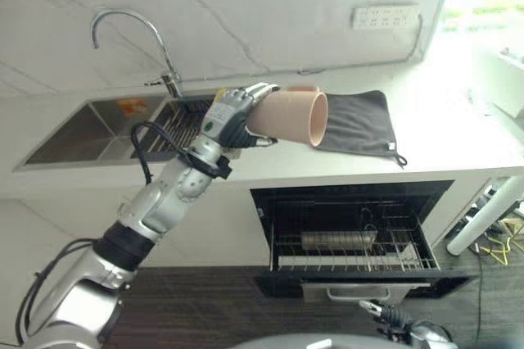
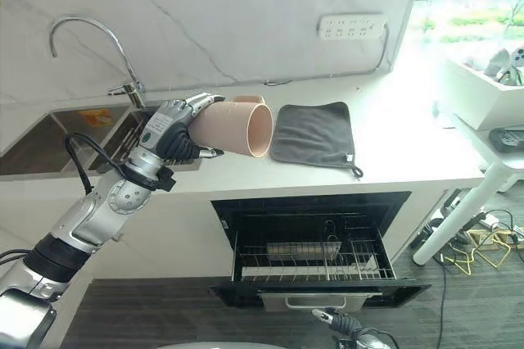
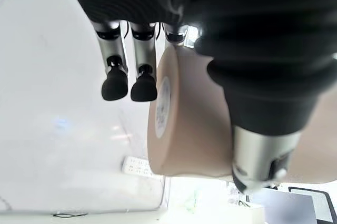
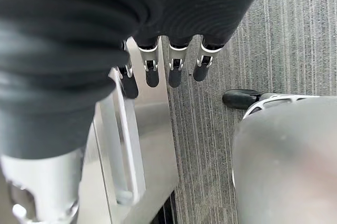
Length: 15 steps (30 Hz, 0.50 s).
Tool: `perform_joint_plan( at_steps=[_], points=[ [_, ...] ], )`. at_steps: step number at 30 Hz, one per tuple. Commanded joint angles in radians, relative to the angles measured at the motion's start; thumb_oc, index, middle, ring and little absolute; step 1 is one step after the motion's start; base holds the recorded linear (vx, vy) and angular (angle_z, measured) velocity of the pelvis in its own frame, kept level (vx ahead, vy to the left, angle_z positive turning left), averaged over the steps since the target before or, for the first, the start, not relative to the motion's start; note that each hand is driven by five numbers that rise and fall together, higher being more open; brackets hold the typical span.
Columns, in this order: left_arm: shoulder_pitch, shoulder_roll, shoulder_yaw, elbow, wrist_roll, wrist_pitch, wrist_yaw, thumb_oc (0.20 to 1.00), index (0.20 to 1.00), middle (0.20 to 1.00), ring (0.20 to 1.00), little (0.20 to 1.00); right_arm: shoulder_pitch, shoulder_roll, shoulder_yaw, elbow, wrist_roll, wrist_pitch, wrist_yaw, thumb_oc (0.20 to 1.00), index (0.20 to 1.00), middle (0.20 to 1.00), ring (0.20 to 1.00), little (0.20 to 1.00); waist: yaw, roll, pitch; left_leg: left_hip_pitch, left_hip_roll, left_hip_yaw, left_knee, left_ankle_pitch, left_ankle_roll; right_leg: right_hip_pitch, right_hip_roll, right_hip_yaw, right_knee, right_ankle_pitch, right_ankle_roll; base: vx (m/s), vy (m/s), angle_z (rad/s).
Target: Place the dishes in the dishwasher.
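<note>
Left hand [image 1: 232, 115] holds a beige cup [image 1: 295, 116] in the air over the counter [image 1: 442, 140], fingers and thumb curled round its closed end. Cup is held sideways, open mouth toward the grey mat [image 1: 358, 122], just beside the mat's near edge. In the left wrist view the thumb presses the cup wall [image 3: 189, 129] and 2 fingertips [image 3: 114, 83] stick out past its base.

Sink [image 1: 98, 126] with tap [image 1: 135, 38] sits behind the left arm. Below the counter the dishwasher [image 1: 352, 234] is open, wire rack [image 1: 352, 252] pulled out, a small metal tray inside it.

Right hand [image 4: 168, 69] hangs low over the dishwasher's front panel and handle [image 4: 124, 140], fingers straight, loose, holding nothing.
</note>
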Motion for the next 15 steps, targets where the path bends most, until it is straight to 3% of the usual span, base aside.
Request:
perform_joint_plan(
  at_steps=[1, 4, 7, 11, 14, 15],
  points=[
    [-0.073, 0.056, 0.039, 0.016, -0.006, -0.004, 0.03, 0.2, 0.2, 0.2, 0.2, 0.2, -0.042, 0.044, 0.008, -0.033, 0.021, -0.011, -0.036, 1.0, 1.0, 1.0, 1.0, 1.0, 0.012, -0.041, -0.014, -0.003, -0.038, 0.038, 0.004, -0.014, 0.031, -0.02, -0.117, 0.035, 0.073, -0.012, 0.097, -0.09, 0.101, -0.15],
    [-0.067, 0.065, 0.043, 0.038, -0.01, -0.012, 0.043, 0.2, 0.2, 0.2, 0.2, 0.2, -0.029, 0.048, -0.011, -0.011, 0.042, 0.025, -0.098, 1.0, 1.0, 1.0, 1.0, 1.0, 0.002, -0.046, -0.023, 0.005, -0.048, 0.052, 0.004, -0.029, 0.041, -0.02, -0.12, 0.063, 0.035, 0.015, 0.106, -0.02, 0.057, -0.17],
    [-0.055, 0.07, 0.047, 0.047, -0.018, -0.018, 0.056, 0.2, 0.2, 0.2, 0.2, 0.2, 0.011, 0.025, -0.102, 0.006, 0.102, -0.042, -0.212, 1.0, 1.0, 1.0, 1.0, 1.0, -0.024, -0.055, -0.023, 0.02, -0.055, 0.085, 0.004, -0.047, 0.06, -0.034, -0.124, 0.102, 0.031, 0.035, 0.116, -0.01, 0.079, -0.35],
    [-0.06, 0.1, 0.058, 0.105, -0.024, -0.023, 0.108, 0.2, 0.2, 0.2, 0.2, 0.2, 0.151, -0.014, -0.171, -0.358, 0.103, -0.086, -0.301, 1.0, 1.0, 1.0, 1.0, 1.0, -0.117, -0.077, -0.006, 0.048, -0.065, 0.164, 0.004, -0.07, 0.076, -0.075, -0.147, 0.149, 0.03, 0.074, 0.146, -0.04, 0.082, -0.62],
    [-0.071, 0.121, 0.051, 0.143, -0.04, -0.041, 0.141, 0.2, 0.2, 0.2, 0.2, 0.2, 0.196, -0.023, -0.202, -0.457, 0.129, -0.116, -0.296, 1.0, 1.0, 1.0, 1.0, 1.0, -0.159, -0.081, -0.005, 0.06, -0.075, 0.198, 0.012, -0.082, 0.09, -0.108, -0.152, 0.195, 0.049, 0.084, 0.157, -0.03, 0.101, -0.92],
    [-0.075, 0.126, 0.057, 0.149, -0.045, -0.03, 0.166, 0.2, 0.2, 0.2, 0.2, 0.2, 0.223, -0.041, -0.23, -0.591, 0.119, -0.125, -0.276, 1.0, 1.0, 1.0, 1.0, 1.0, -0.199, -0.084, 0.005, 0.069, -0.085, 0.223, 0.028, -0.095, 0.107, -0.137, -0.156, 0.238, 0.081, 0.087, 0.165, -0.03, 0.139, -0.49]
  ],
)
